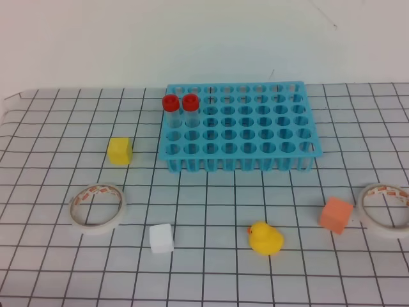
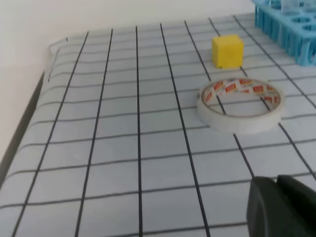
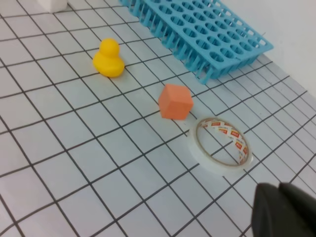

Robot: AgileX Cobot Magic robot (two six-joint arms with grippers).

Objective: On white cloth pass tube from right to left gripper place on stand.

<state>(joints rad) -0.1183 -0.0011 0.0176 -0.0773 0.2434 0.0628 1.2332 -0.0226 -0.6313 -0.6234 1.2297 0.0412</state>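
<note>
Two clear tubes with red caps point(image 1: 170, 103) point(image 1: 190, 102) stand upright side by side in back-left holes of the blue stand point(image 1: 255, 137) on the white gridded cloth point(image 1: 51, 256). Neither arm shows in the exterior high view. In the left wrist view only the black tips of the left gripper point(image 2: 277, 181) show at the bottom right, pressed together and empty, low over the cloth short of a tape roll point(image 2: 241, 104). In the right wrist view the right gripper point(image 3: 280, 187) looks the same, shut and empty, near another tape roll point(image 3: 220, 144). The stand's corner point(image 2: 289, 27) shows far off.
A yellow cube point(image 1: 119, 151) and a tape roll point(image 1: 97, 207) lie left of the stand. A white cube point(image 1: 161, 238), a yellow duck point(image 1: 264, 238), an orange cube point(image 1: 336, 214) and a second tape roll point(image 1: 386, 208) lie in front of it. A white wall stands behind.
</note>
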